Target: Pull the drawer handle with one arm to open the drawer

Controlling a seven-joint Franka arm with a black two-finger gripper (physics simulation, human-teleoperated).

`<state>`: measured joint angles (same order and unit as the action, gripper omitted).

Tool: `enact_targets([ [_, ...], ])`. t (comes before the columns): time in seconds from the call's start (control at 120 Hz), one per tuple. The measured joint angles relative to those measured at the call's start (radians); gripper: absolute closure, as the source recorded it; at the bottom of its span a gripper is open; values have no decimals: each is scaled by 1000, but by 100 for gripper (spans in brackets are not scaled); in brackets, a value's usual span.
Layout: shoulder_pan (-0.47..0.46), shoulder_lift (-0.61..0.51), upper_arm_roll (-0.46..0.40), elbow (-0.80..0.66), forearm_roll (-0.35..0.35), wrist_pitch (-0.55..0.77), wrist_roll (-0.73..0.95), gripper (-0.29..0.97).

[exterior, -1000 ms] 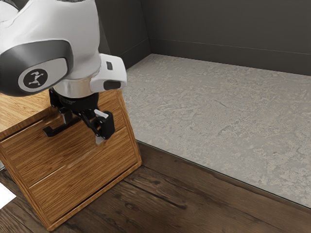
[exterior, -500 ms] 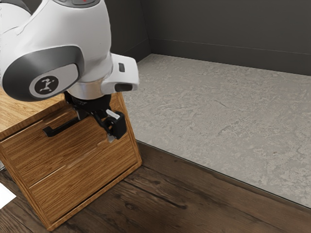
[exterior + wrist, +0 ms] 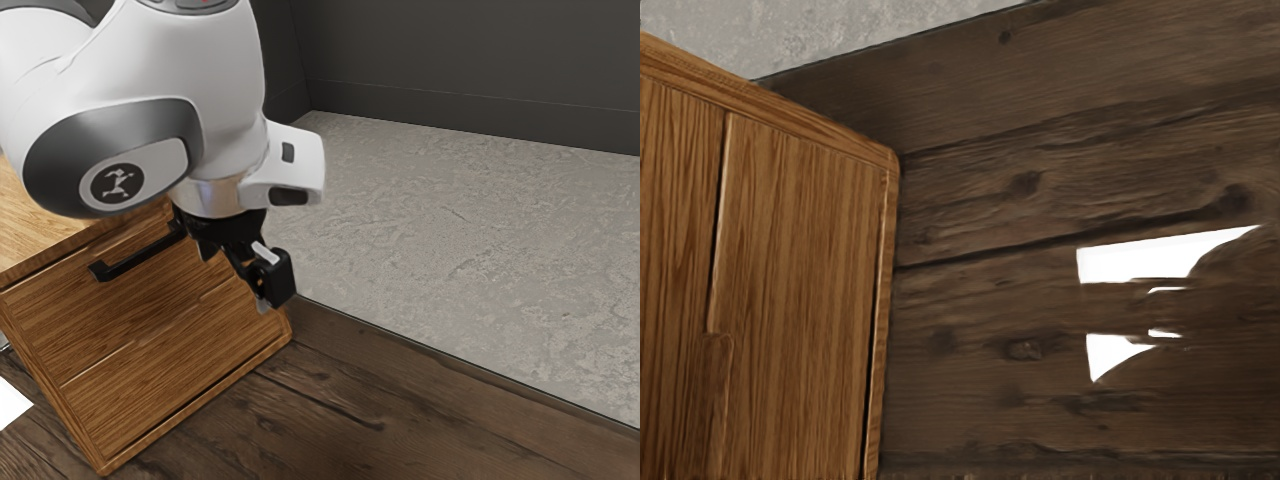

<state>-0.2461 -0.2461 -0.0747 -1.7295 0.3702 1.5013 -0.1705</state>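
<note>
Gripper point(image 3: 268, 283) at the end of the white arm, hanging in front of the wooden cabinet point(image 3: 170, 390) at its corner nearest the exterior view's right, just above the dark plank floor point(image 3: 400, 420). I cannot tell from this angle how wide it stands, and I see nothing in its hold. The black bar handle point(image 3: 135, 255) sits on the upper drawer point(image 3: 150, 315), running slantwise toward the exterior view's left. Its nearer end passes behind the hand's body, so the gripper's tip lies beyond the bar, not around it. I judge that this offset explains the pose: the hand is low and level with the drawer front but to one side of the grasp point, so I would have to line it up on the bar before any pull. The drawer front looks flush with the panel below it, and I see no gap. From the wrist camera I read the cabinet's edge point(image 3: 790, 300), floor planks and a bright patch point(image 3: 1140, 262) crossed by the hand's shadow. Markings: a round dark emblem point(image 3: 115, 183) with a white figure on the arm's joint; I find no legible lettering, brand or label.
</note>
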Motion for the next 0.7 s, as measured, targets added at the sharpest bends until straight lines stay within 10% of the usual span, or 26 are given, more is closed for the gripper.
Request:
enact_targets([
  [0.7,69,-9,84,-109,156,31,25,-2],
])
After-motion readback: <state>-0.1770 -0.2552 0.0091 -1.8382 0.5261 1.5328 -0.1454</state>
